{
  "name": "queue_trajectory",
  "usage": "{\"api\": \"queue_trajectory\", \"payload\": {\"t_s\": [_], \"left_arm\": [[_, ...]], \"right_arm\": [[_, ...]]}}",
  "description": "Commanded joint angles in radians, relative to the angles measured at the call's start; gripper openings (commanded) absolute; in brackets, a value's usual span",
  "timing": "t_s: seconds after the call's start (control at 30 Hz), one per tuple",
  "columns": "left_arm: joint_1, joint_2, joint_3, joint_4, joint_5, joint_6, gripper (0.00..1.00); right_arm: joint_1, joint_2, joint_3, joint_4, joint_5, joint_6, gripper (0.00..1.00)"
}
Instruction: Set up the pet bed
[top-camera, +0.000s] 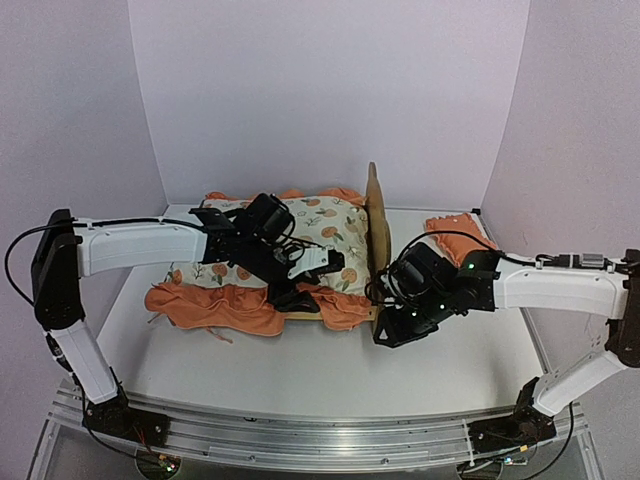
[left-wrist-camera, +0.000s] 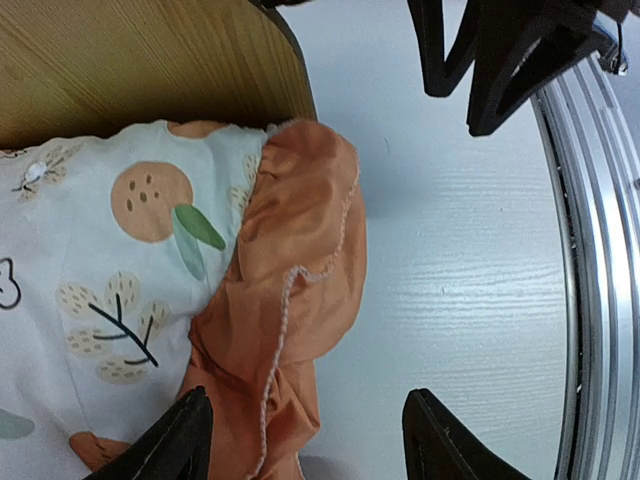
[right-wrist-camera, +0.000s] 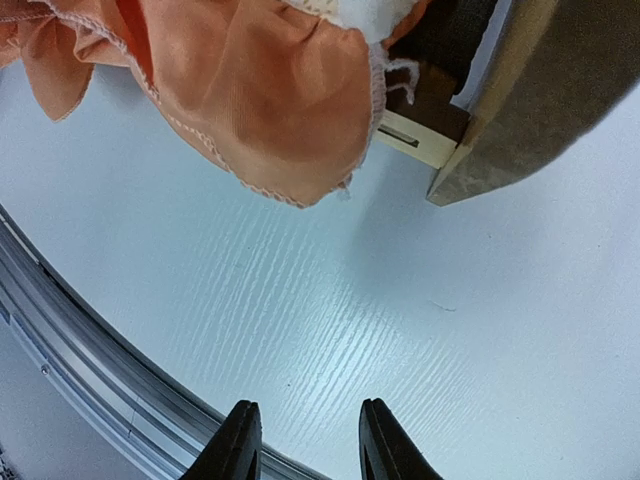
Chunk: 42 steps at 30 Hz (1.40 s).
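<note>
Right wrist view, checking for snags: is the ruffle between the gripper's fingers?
No, the right gripper is open over the table, the orange ruffle apart.

**Plywood pet bed (top-camera: 377, 230) lies flat on the table, headboard raised.**
The light-wood headboard (left-wrist-camera: 140, 60), curved along its top, stands upright just beside the right gripper (top-camera: 383, 325), which is near the board's front corner. A low side rail (right-wrist-camera: 410, 140) runs from that corner to beneath the left gripper (top-camera: 300, 288).

White wood-grain table (top-camera: 330, 370), plain pale lilac walls (top-camera: 300, 90) on three sides, aluminium rail (top-camera: 300, 437) along near edge. Soft, even light.
</note>
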<state>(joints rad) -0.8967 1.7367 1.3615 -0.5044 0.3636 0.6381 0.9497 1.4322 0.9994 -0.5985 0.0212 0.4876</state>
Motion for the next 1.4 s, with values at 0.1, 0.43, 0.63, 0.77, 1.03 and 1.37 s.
{"api": "queue_trajectory", "payload": {"t_s": [0.1,0.43,0.63,0.77,1.03,1.37], "left_arm": [[0.003,0.039,-0.017,-0.007,-0.151,0.066,0.68],[0.0,0.132,-0.01,0.062,-0.158,0.103,0.64],[-0.001,0.182,0.002,0.09,-0.169,0.122,0.51],[-0.001,0.19,0.004,0.095,-0.159,0.112,0.42],[-0.001,0.207,0.035,0.039,-0.131,0.077,0.14],[-0.001,0.238,0.355,-0.302,-0.034,-0.061,0.0]], "right_arm": [[0.002,0.013,-0.016,0.107,-0.072,0.025,0.36],[0.006,0.021,-0.053,0.17,-0.083,0.026,0.36],[0.005,0.034,-0.056,0.184,-0.1,0.016,0.37],[0.005,0.034,-0.063,0.195,-0.103,0.017,0.37],[0.005,0.029,-0.096,0.235,-0.1,0.013,0.37],[0.008,-0.048,-0.168,0.347,-0.078,-0.03,0.36]]}}
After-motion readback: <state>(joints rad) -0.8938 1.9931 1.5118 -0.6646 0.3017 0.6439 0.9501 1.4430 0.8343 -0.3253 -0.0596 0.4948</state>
